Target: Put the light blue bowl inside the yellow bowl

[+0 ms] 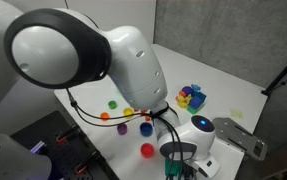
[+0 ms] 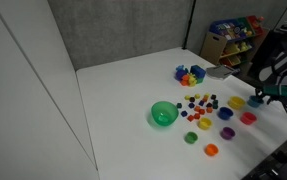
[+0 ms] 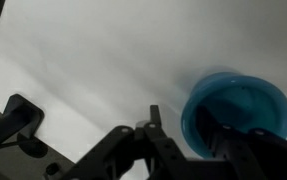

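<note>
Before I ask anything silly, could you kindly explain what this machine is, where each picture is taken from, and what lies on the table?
The machine is a robot arm ending in a two-fingered gripper. Two pictures come from cameras standing outside it; the third looks out from its wrist. On the white table lie small plastic bowls, among them a green bowl, a red bowl and the yellow bowl, plus tiny coloured pieces. In the wrist view the fingers straddle the rim of the light blue bowl; whether they grip it I cannot tell.

Glossy white arm [image 1: 133, 65], black joint ring [image 1: 95, 35], black cables [image 1: 83, 110], black end effector [image 3: 186, 126]
</note>
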Controlling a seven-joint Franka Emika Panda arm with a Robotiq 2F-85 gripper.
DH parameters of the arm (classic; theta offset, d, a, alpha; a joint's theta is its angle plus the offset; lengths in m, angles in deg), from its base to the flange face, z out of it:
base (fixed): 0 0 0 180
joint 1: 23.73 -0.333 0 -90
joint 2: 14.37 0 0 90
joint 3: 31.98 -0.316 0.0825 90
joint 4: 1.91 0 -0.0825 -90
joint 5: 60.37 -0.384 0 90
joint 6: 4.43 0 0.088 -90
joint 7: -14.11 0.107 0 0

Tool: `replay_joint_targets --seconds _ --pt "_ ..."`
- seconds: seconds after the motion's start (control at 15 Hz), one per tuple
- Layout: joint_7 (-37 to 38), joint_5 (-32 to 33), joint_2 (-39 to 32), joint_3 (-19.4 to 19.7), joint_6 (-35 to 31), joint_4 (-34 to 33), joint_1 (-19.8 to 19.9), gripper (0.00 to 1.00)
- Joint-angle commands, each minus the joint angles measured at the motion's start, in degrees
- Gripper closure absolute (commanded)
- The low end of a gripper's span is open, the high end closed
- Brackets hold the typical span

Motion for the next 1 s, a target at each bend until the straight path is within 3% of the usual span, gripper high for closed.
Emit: replay_joint_targets --seconds 0.0,0.13,0.27,0.93 --pt "0.41 -1.21 0.15 0.06 0.23 -0.49 -0.33 0.88" --pt "0.25 -1.23 0.6 -0.01 1.03 -0.39 -0.26 0.98" --pt "0.28 -1.27 1.9 0.12 2.05 -0.25 -0.29 0.94" --pt "-1.15 -1.54 10.45 -1.85 6.04 3.06 -0.76 0.95"
